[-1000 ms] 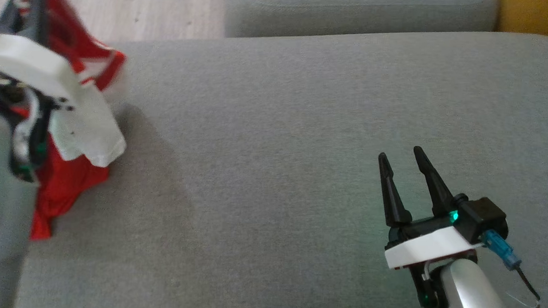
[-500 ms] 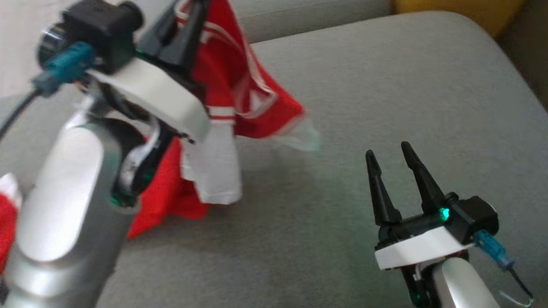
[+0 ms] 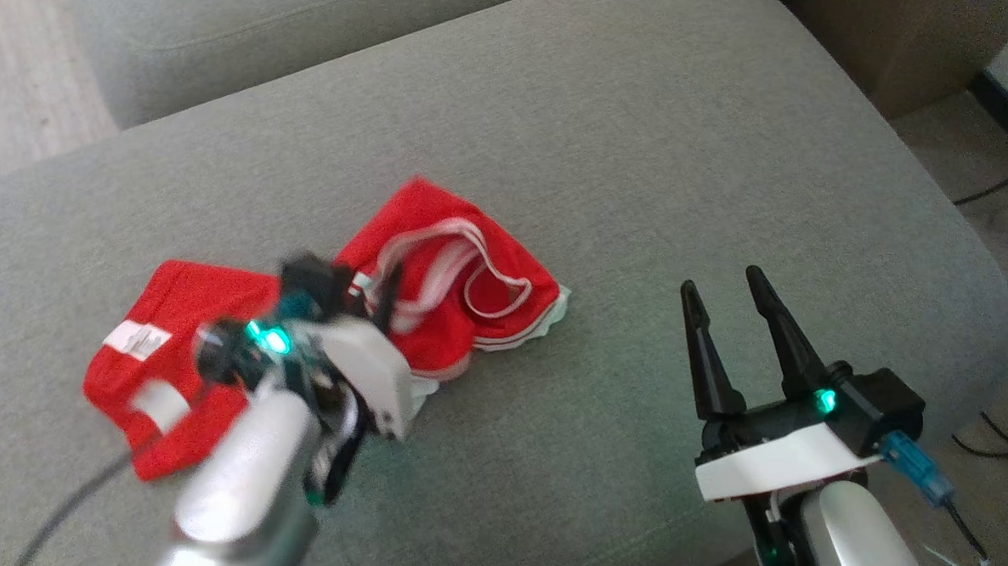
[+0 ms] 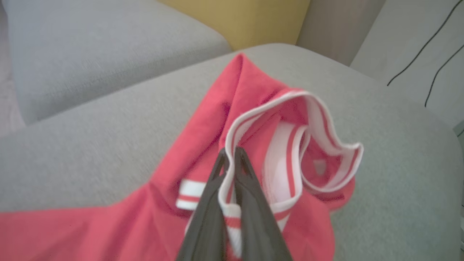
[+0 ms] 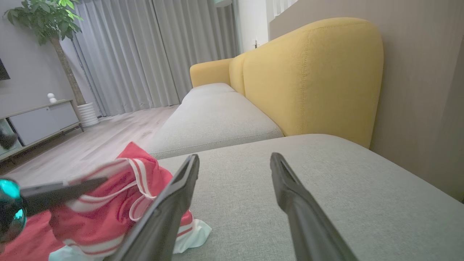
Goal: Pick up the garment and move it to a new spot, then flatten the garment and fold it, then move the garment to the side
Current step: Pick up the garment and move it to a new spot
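Observation:
The garment (image 3: 436,288) is red with white striped trims and lies crumpled on the grey sofa cushion (image 3: 646,153), left of centre. My left gripper (image 3: 387,288) is low over its middle, shut on the striped collar trim, which runs between the two fingers in the left wrist view (image 4: 230,154). There the red cloth (image 4: 203,137) spreads under and beyond the fingers. My right gripper (image 3: 721,277) hovers open to the right of the garment, with nothing between its fingers. In the right wrist view the open right gripper (image 5: 235,156) has the garment (image 5: 119,203) at its lower left.
A second grey cushion (image 3: 268,26) lies behind, and a yellow sofa back (image 5: 308,72) rises on the right. The cushion's rounded edge drops off to the right, where cables (image 3: 991,423) lie on the floor. A plant (image 5: 47,21) and a low cabinet (image 5: 40,121) stand across the room.
The head camera has swung. The garment hung in the air from my left gripper; now it is down on the cushion, still gripped. My right gripper has stayed open.

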